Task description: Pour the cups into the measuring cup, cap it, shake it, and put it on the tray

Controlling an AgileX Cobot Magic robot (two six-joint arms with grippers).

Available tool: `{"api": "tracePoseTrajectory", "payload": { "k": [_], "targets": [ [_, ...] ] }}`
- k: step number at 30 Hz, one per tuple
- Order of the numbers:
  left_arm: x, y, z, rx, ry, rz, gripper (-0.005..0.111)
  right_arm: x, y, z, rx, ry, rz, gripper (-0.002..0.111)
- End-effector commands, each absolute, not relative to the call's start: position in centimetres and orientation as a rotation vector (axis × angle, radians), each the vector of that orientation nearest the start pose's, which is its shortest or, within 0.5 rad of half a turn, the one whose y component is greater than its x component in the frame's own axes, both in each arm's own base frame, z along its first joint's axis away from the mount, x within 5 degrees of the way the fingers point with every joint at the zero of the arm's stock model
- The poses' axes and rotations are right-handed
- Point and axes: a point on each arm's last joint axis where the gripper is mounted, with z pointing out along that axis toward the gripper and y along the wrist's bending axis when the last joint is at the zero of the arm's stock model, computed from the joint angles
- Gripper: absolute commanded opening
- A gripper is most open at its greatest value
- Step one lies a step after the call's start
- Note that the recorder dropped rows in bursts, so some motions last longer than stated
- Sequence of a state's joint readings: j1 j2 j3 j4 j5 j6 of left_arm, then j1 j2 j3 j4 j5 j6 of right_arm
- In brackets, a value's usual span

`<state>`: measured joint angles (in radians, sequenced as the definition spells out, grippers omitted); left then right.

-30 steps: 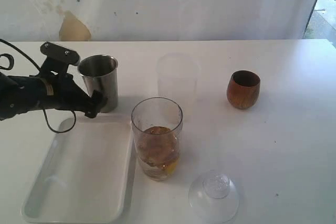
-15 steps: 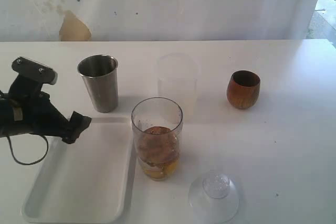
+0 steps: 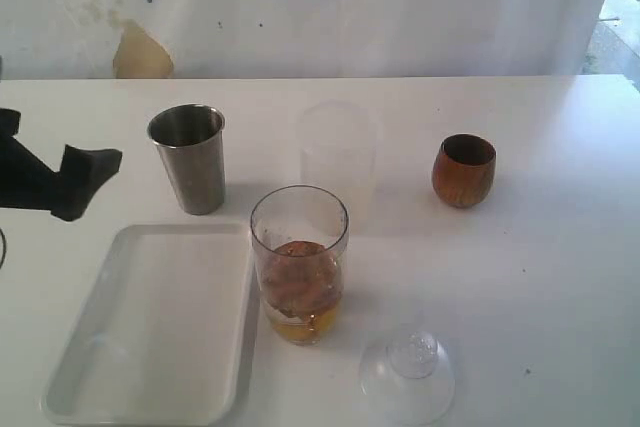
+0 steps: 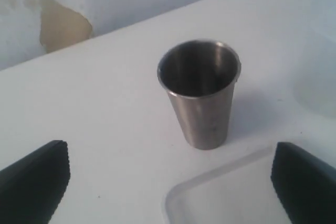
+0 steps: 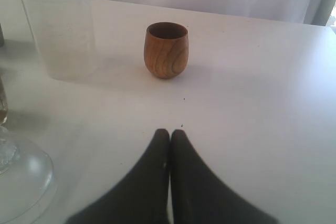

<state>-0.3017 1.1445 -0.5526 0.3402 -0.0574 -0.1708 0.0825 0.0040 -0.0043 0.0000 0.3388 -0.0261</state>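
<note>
The steel tumbler point(image 3: 190, 157) point(image 4: 199, 93) stands upright behind the tray point(image 3: 150, 332) point(image 4: 220, 200). My left gripper point(image 3: 80, 182) point(image 4: 170, 182) is open and empty at the far left, well clear of the tumbler. The clear measuring cup point(image 3: 299, 262) holds brown and yellow contents beside the tray. Its dome cap point(image 3: 407, 375) point(image 5: 21, 177) lies on the table in front of it. The brown wooden cup point(image 3: 464, 170) point(image 5: 166, 49) stands at the right. My right gripper point(image 5: 170, 135) is shut on nothing, short of the wooden cup, and does not show in the exterior view.
A frosted translucent cup point(image 3: 339, 157) point(image 5: 58, 24) stands behind the measuring cup, between the tumbler and the wooden cup. A white wall runs along the table's far edge.
My left gripper has drawn back to the left, away from the steel tumbler, which stays standing where it was. Nothing else has moved.
</note>
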Motion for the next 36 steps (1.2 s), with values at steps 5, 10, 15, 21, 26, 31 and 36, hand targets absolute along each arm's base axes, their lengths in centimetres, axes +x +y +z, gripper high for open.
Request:
{"api": "tracePoseTrajectory", "payload": {
  "k": [5,10,15,21,26,31,36],
  "targets": [
    [19.0,-5.8,28.4,0.430,1.898,-0.080,0.085,5.3,0.4,18.3,-0.091,1.818,0.039,0.000],
    [17.2,-5.0,29.9,0.382,1.860,-0.084,0.018,5.3,0.4,18.3,-0.091,1.818,0.039,0.000],
    [15.1,-4.2,31.4,0.347,1.798,-0.085,0.000,5.3,0.4,18.3,-0.064,1.819,0.060,0.000],
    [12.2,-3.2,32.5,0.268,1.775,-0.124,0.000,5.3,0.4,18.3,-0.064,1.819,0.060,0.000],
    [11.5,-2.9,32.8,0.262,1.752,-0.122,0.000,5.3,0.4,18.3,-0.064,1.819,0.060,0.000],
    [11.5,-2.9,32.8,0.262,1.752,-0.122,0.000,5.3,0.4,18.3,-0.064,1.819,0.060,0.000],
    [11.5,-2.9,32.8,0.262,1.752,-0.122,0.000,5.3,0.4,18.3,-0.064,1.819,0.060,0.000]
  ]
}}
